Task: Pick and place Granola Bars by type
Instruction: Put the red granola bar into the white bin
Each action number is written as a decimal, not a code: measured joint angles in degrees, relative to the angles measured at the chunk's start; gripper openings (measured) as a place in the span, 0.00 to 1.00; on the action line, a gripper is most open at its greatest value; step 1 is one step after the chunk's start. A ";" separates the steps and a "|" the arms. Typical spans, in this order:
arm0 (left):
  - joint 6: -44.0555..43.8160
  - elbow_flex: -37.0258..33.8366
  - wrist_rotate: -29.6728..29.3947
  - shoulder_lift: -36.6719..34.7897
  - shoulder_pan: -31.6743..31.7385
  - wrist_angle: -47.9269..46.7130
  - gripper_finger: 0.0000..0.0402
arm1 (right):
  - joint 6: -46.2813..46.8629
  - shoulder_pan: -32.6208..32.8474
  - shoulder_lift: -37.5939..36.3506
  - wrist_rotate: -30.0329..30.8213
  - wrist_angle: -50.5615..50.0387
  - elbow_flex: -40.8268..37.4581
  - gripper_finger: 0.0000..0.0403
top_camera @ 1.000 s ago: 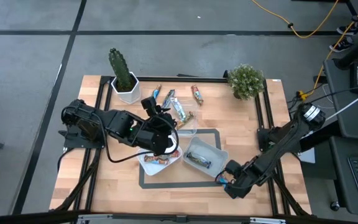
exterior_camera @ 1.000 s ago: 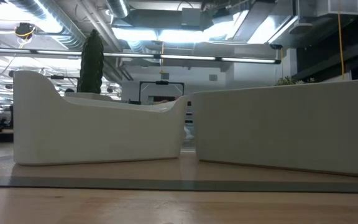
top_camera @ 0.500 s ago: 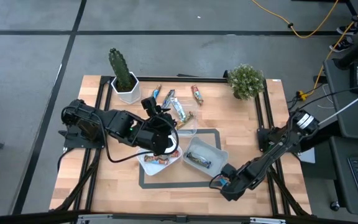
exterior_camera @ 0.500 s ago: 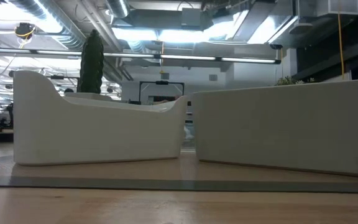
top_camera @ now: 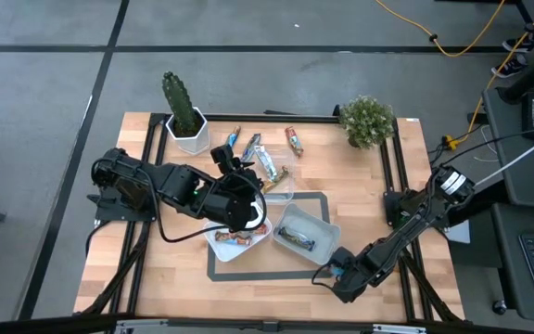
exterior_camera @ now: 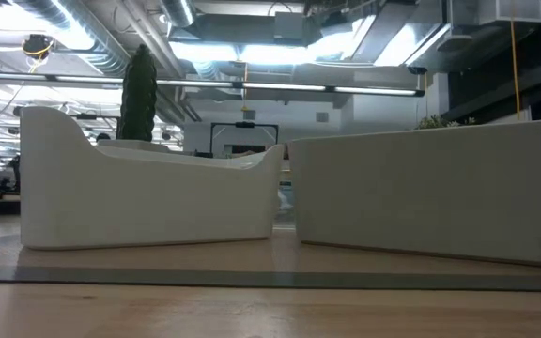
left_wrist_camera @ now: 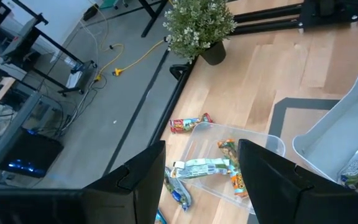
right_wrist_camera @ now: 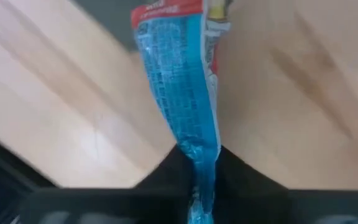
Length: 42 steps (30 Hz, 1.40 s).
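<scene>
right tool (right_wrist_camera: pixel 199 163) now clamped on blue bar (right_wrist_camera: pixel 179 87); left tool (left_wrist_camera: pixel 201 171) unmoved

Two tubs (top_camera: pixel 306 229) mid-table; bare wood (top_camera: pixel 165 264) beside, probably passable.

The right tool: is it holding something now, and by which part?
Yes. The right tool, near the table's front edge, is shut on a blue granola bar, pinching one end of its wrapper. The left tool holds nothing visible.

Pale wood-grain table (top_camera: pixel 369 186); glossy blue foil bar wrapper (right_wrist_camera: pixel 179 81); matt white plastic tubs (exterior_camera: pixel 148 202).
</scene>
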 joint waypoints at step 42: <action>2.89 5.33 -8.23 -0.07 -2.70 6.94 0.48 | -74.82 -21.68 -39.12 47.03 -23.12 32.38 0.04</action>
